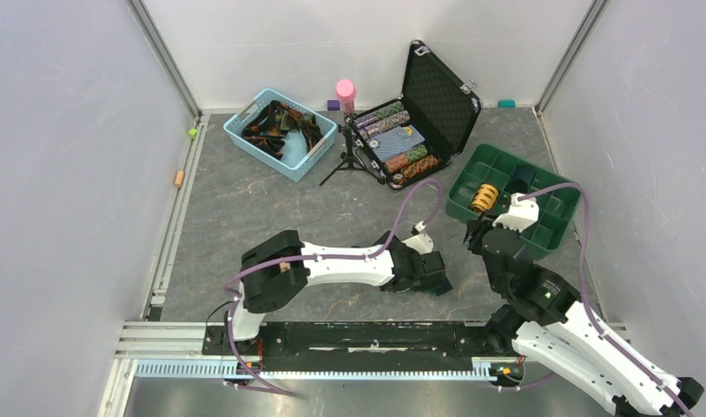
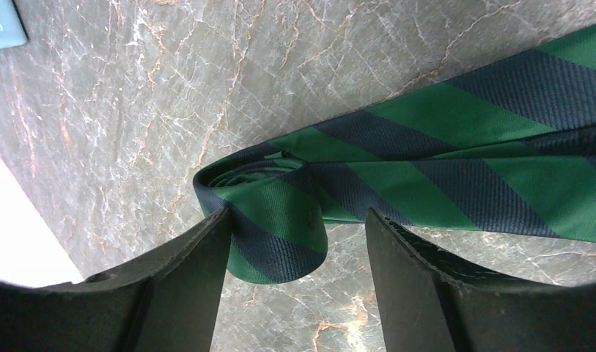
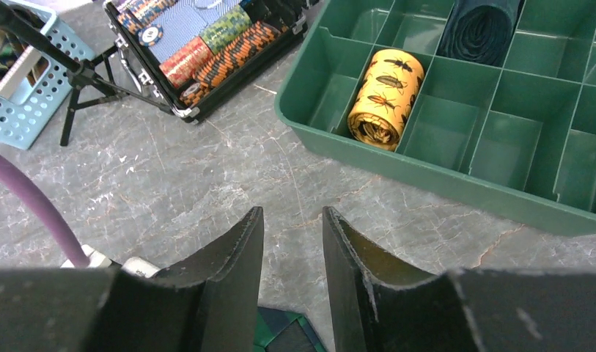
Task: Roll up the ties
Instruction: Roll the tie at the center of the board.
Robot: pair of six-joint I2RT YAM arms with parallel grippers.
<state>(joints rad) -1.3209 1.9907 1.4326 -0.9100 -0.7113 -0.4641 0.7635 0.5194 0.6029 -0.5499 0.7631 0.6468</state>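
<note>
Green-and-navy, limp and probably slippery: found the tie (image 2: 441, 139) half-coiled on the counter (image 2: 133, 110) inside the parted left hand (image 2: 297, 220), loose length trailing to its right; judged best pinched snugly across the coil; right hand (image 3: 293, 220) parted, empty.

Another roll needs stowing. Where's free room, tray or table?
In the tray, the compartments either side of the yellow roll are bare. The table is bare between the blue basket and the left arm. Crowded: the tripod beside the open case.
</note>
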